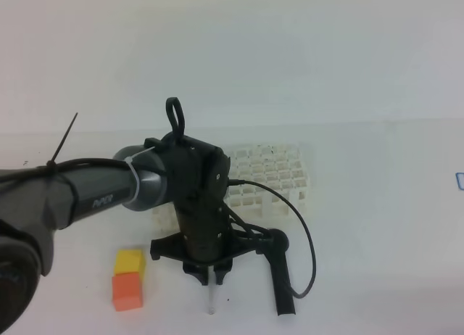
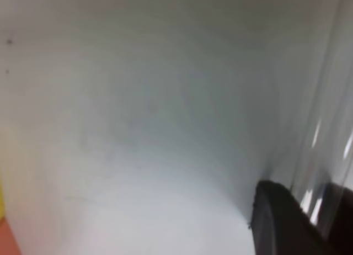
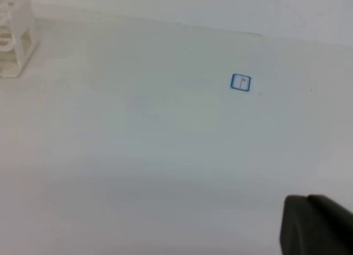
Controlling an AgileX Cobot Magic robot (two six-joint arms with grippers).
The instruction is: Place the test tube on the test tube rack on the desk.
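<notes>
Test tube (image 1: 211,300) lies on the white desk (image 1: 377,226) near the front edge of the exterior high view, its clear length pointing toward the camera and its far end passing up between the fingers of the left gripper (image 1: 208,274), which is lowered over it; from here I cannot tell whether the jaws already press on the glass. Behind the left arm stands the white test tube rack (image 1: 272,179), partly hidden by the wrist. A yellow cube (image 1: 130,262) and an orange cube (image 1: 127,291) sit touching each other to the left of the gripper, and a black round-headed stick (image 1: 280,273) lies just to its right. In the left wrist view the test tube (image 2: 325,139) runs as a blurred clear band down the right side, right beside a dark fingertip (image 2: 281,219); contact is not clear. In the right wrist view only bare desk (image 3: 138,155), a corner of the rack (image 3: 16,37), a small blue square mark (image 3: 240,82) and a dark finger (image 3: 317,224) of the right gripper show; that gripper is clenched on nothing.
</notes>
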